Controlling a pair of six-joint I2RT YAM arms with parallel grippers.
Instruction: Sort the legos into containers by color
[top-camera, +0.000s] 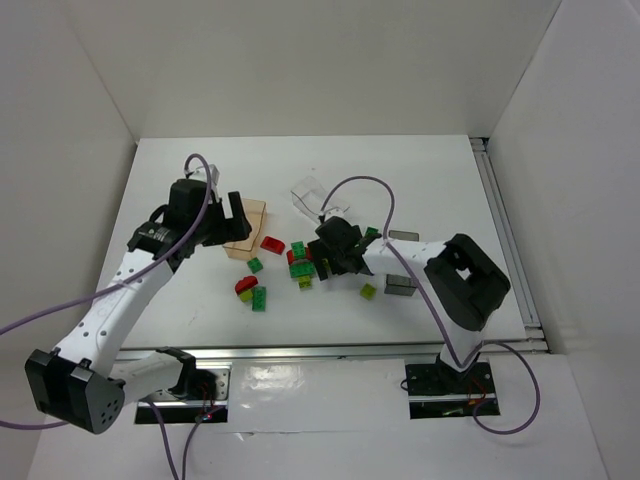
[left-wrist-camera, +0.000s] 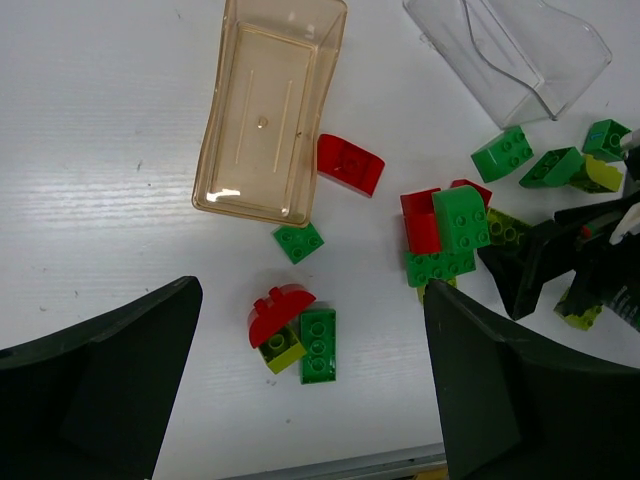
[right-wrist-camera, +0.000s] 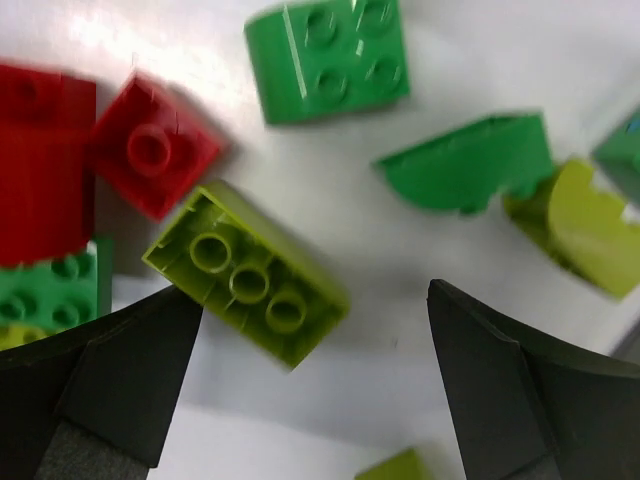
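RIGHT claw (right-wrist-camera: 310, 390) gaping wide, hovering over lime-green studded plastic brick (right-wrist-camera: 250, 285) lying on the bench right of the translucent tan rectangular tub (left-wrist-camera: 265, 110) | LEFT claw (left-wrist-camera: 305, 400) spreading wide too, carrying nothing, hanging beside that tub | TIP: squaring fingers across the brick's long sides before closing | TEXT: nothing readable showing

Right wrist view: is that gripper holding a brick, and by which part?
Nothing is held. The right gripper stands open over a loose yellow-green brick, not closed on it. The left gripper is also open and empty.
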